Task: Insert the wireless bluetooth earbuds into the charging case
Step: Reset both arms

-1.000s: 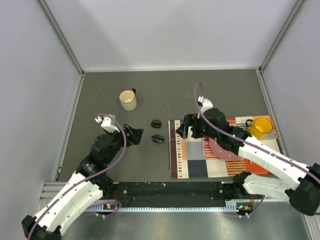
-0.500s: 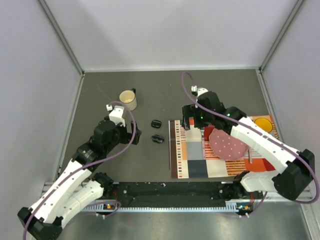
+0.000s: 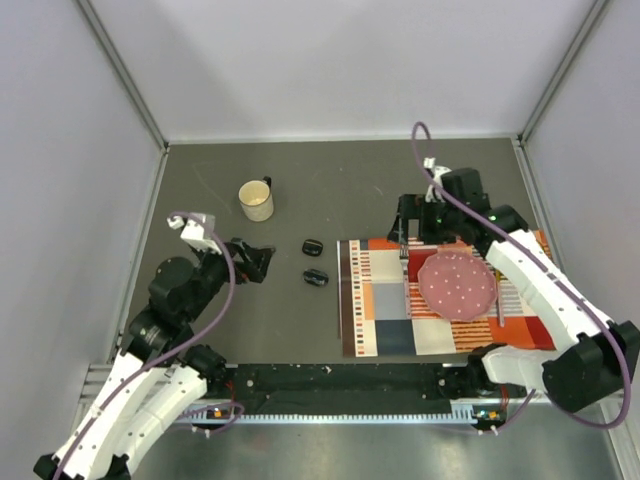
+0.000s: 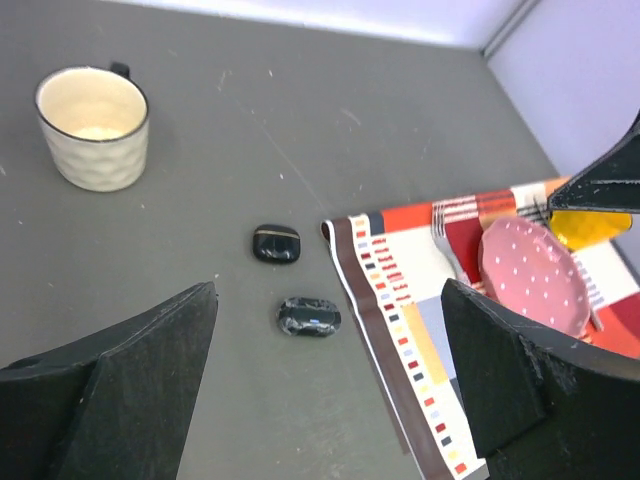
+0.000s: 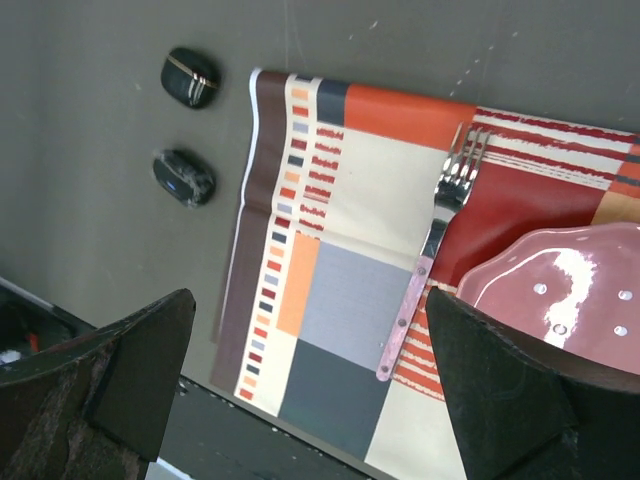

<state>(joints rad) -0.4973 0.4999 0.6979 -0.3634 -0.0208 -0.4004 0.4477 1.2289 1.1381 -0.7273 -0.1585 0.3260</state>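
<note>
Two black oval cases lie shut on the grey table, left of the placemat. One is glossy with a thin gold line (image 3: 312, 245) (image 4: 276, 243) (image 5: 190, 77). The other is mottled with a small blue mark (image 3: 316, 277) (image 4: 309, 316) (image 5: 184, 177). I cannot tell which is the charging case. The earbuds are out of view. My left gripper (image 3: 250, 263) (image 4: 328, 290) is open and empty, left of the cases and pointing at them. Above the placemat's far edge, my right gripper (image 3: 411, 234) (image 5: 310, 300) hangs open with nothing in it.
A cream mug (image 3: 257, 200) (image 4: 92, 127) stands at the back left. The striped placemat (image 3: 380, 310) carries a pink dotted plate (image 3: 457, 284) (image 5: 560, 290) and a fork (image 3: 403, 262) (image 5: 430, 260). A yellow cup (image 4: 590, 228) shows behind the plate. Walls enclose three sides.
My left gripper rose higher above the table and stayed open. My right gripper left the mat's left part, moved toward the back right and opened fully.
</note>
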